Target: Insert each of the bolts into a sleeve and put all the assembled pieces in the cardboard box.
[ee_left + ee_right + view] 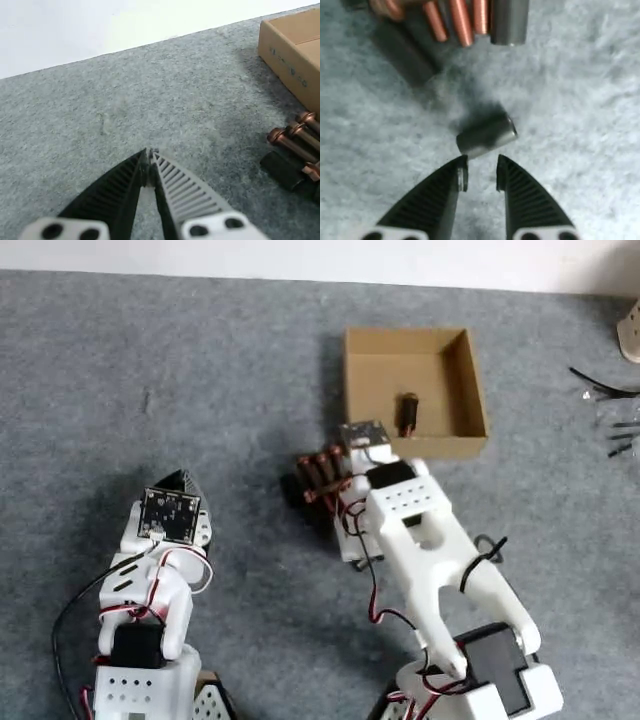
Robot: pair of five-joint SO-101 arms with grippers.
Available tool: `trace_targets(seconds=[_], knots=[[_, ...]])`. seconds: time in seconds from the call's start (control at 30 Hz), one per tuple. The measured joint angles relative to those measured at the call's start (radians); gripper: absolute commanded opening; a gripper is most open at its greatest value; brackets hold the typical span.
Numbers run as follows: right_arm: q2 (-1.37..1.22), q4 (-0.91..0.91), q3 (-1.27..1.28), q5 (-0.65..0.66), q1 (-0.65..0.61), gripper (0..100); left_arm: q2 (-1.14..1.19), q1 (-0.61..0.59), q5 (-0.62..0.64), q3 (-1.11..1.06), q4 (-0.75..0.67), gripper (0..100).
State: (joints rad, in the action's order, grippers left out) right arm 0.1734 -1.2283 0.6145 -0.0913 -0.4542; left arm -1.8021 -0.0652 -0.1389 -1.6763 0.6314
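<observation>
Several copper bolts lie side by side on the grey carpet, just in front of the cardboard box. An assembled dark piece rests inside the box. In the right wrist view, my right gripper is open a little, with nothing between its fingers. A dark sleeve lies on the carpet just beyond its tips. Farther off are the bolts and two more sleeves. My left gripper is shut and empty, held well above bare carpet to the left of the bolts.
The right arm stretches over the carpet beside the bolts, its wrist close to the box's front wall. Loose black cable ties lie at the far right. Bare carpet spreads to the left and behind the left gripper.
</observation>
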Motion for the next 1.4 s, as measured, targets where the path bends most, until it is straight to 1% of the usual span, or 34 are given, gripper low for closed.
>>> trace_targets(seconds=[0.43,0.7,0.87,1.1,1.4], knots=[[-0.192,0.066,-0.008,0.0,-0.006,8.7,0.0,0.0,0.0,0.0,0.0,3],[-0.199,0.087,-0.008,-0.005,-0.006,8.7,0.0,0.0,0.0,0.0,0.0,3],[-0.229,0.164,0.003,-0.008,-0.006,8.7,0.0,0.0,0.0,0.0,0.0,3],[-0.239,0.184,0.006,-0.006,-0.006,8.7,0.0,0.0,0.0,0.0,0.0,3],[-0.239,0.252,0.02,-0.008,0.031,8.7,0.0,0.0,0.0,0.0,0.0,3]])
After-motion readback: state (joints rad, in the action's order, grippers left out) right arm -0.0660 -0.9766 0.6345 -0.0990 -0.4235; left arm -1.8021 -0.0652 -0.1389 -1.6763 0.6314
